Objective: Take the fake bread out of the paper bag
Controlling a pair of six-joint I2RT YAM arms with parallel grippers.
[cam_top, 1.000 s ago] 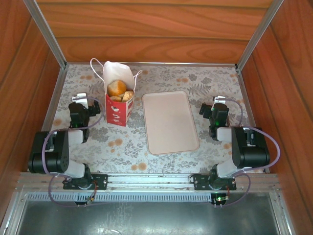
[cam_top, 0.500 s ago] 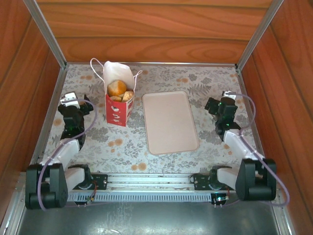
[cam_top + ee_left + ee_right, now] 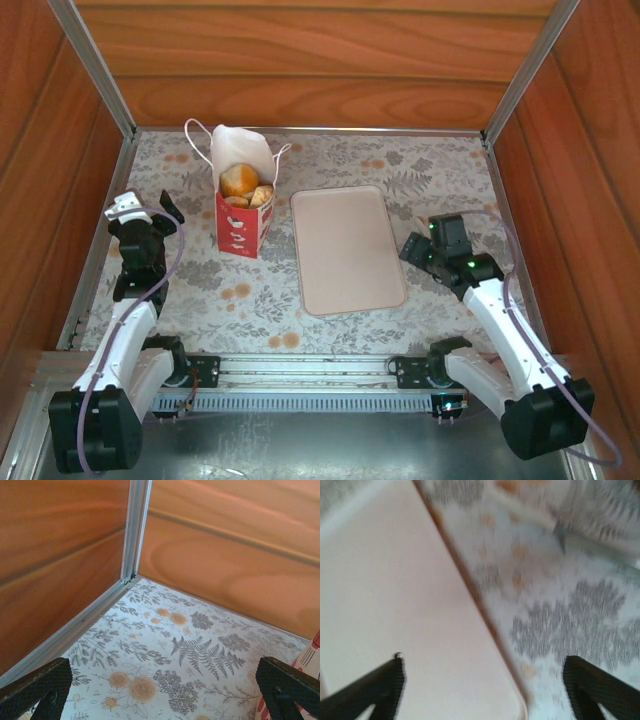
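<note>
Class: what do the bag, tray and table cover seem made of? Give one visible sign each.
Paper bag: matte paper, likely; creased, folded white top. Tray: probably plastic; smooth, pale beige, rounded raised rim. Table cover: printed sheet or cloth, unclear which; flat floral pattern.

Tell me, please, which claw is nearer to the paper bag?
Left. The left claw hovers just left of the paper bag; the right claw is beyond the tray, at its right edge.
</note>
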